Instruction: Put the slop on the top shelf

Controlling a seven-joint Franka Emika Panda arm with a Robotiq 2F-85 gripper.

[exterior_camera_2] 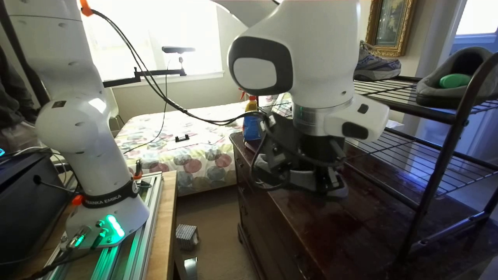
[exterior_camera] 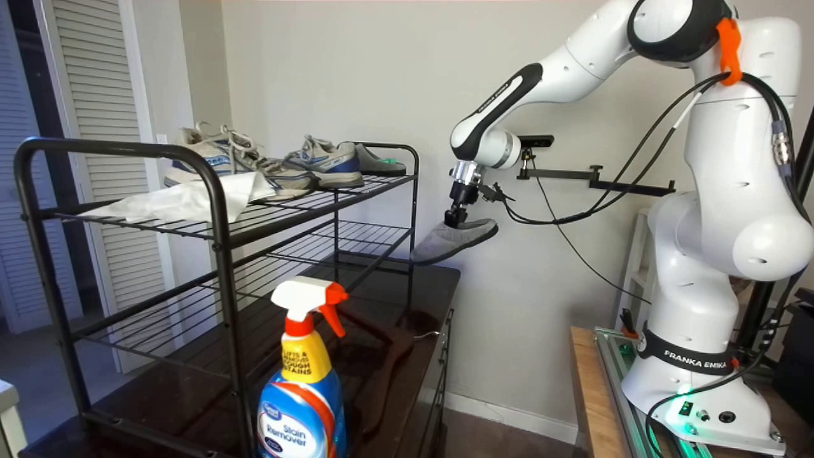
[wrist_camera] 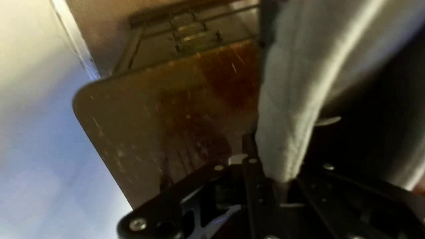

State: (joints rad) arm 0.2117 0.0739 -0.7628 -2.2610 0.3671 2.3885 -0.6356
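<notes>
The slop (exterior_camera: 448, 245), a grey slip-on shoe with a dark sole, hangs in the air off the rack's end, its toe tilted down towards the rack. My gripper (exterior_camera: 455, 219) points down and is shut on the rim of its opening. The slop also shows in an exterior view (exterior_camera_2: 305, 179), partly hidden by the gripper, and its pale edge is between the jaws in the wrist view (wrist_camera: 282, 132). The top shelf (exterior_camera: 305, 217) of the black rack is higher than the slop. A similar grey shoe (exterior_camera_2: 447, 93) with a green thing inside stands on that shelf's end.
Sneakers (exterior_camera: 219, 152) and a white sheet (exterior_camera: 191, 197) lie on the top shelf. The rack's tube end rail (exterior_camera_2: 435, 171) rises above that shelf. The rack and a spray bottle (exterior_camera: 305, 381) stand on a dark wooden dresser (exterior_camera_2: 311, 225). Cables hang near the wrist.
</notes>
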